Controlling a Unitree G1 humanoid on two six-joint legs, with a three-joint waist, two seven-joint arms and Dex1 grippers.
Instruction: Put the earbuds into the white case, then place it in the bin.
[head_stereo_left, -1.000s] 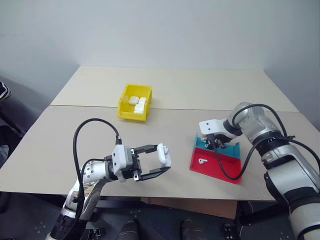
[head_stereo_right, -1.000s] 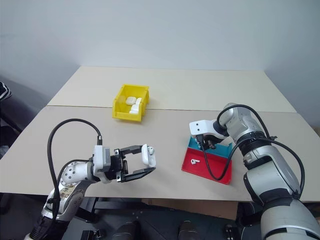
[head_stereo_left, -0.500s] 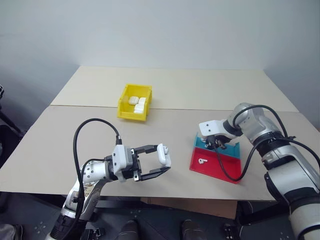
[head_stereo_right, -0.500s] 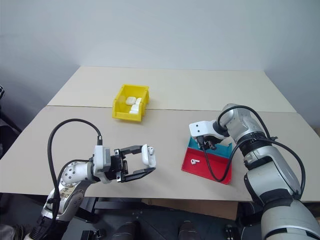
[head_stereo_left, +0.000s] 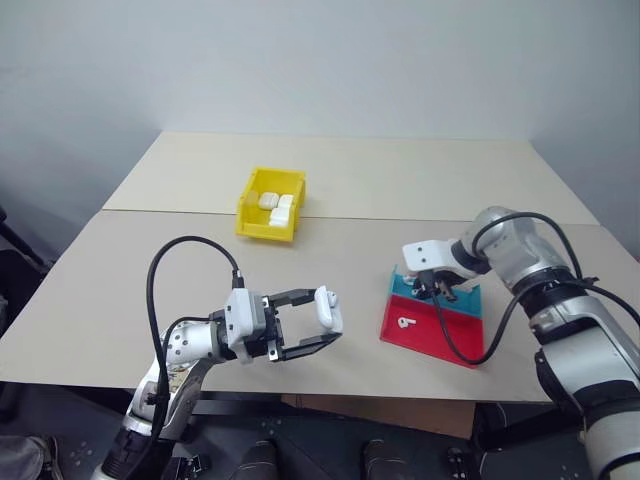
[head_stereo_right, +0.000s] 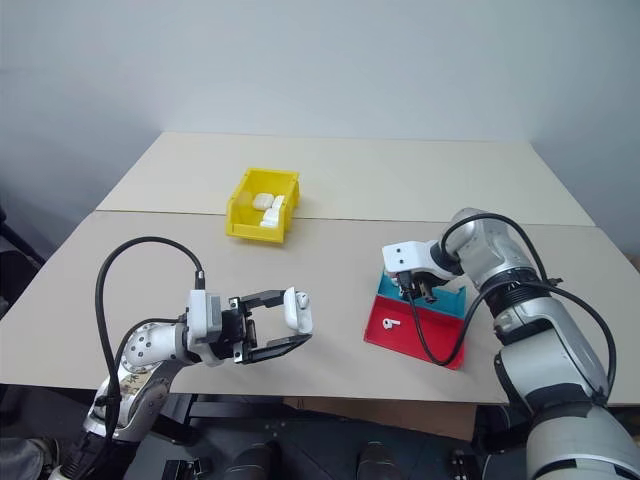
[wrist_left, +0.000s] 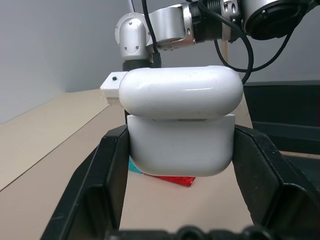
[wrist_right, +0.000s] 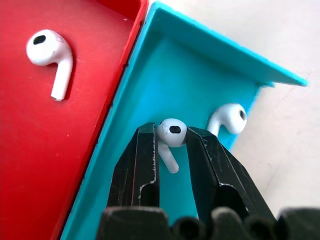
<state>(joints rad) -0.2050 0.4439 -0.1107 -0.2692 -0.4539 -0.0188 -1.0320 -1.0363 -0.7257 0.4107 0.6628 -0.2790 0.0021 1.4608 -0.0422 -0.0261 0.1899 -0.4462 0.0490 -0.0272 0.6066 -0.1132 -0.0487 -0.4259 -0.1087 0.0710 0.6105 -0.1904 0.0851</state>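
- Earbud (wrist_right: 170, 136) pinched in the right claw (wrist_right: 172, 165) — the two black fingers close on it at the bulb, with the stem pointing down between them, over the teal half of the tray (wrist_right: 165, 65).
- A second earbud (wrist_right: 229, 118) lies just beyond the claw in the teal corner, and a third earbud (wrist_right: 50, 57) rests loose on the red half of the tray (wrist_right: 30, 165), well apart from the claw.
- The left claw (head_stereo_left: 325, 325) is clamped on the white case (head_stereo_left: 326, 309), holding it up off the tabletop (head_stereo_left: 400, 190) near the robot's front edge, with the fingers squeezing the lower body from either side.
- In the left wrist view the case (wrist_left: 181, 119) shows its lid section sitting above the body; whether the lid is fully flipped back, I cannot tell from here.
- Here's the relation that matters: the case lies to the left of the right claw, across a bare stretch of tabletop, so the right arm must carry its earbud leftward while the left arm just presents the case.
- The stem's long axis runs along the fingers, which should suit dropping it stem-first into a socket — my reading, not a certainty.
- The yellow bin (head_stereo_left: 270, 205) sits far back on the left side, nearer the left arm, and already holds some white pieces.
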